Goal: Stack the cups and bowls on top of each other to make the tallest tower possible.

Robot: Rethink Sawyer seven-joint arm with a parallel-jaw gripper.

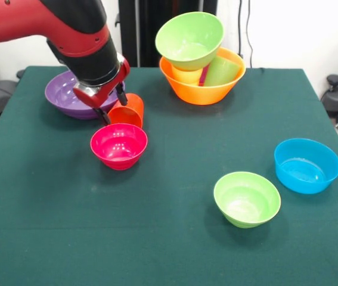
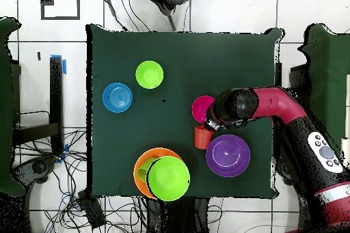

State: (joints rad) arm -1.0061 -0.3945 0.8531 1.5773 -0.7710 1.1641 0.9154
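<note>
Gripping orange-red cup (image 1: 127,111), jaws clamped, above pink-red bowl (image 1: 119,145)

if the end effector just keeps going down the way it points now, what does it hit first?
Most likely the orange-red cup it is gripping, tilted; straight below that is the green table, with the pink-red bowl just beside. Depth is uncertain.

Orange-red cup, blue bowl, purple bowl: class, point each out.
Orange-red cup (image 1: 128,113), front view, on its side wall.
Blue bowl (image 1: 307,170), front view, on its inner floor.
Purple bowl (image 2: 228,155), overhead view, on its inner floor.
</note>
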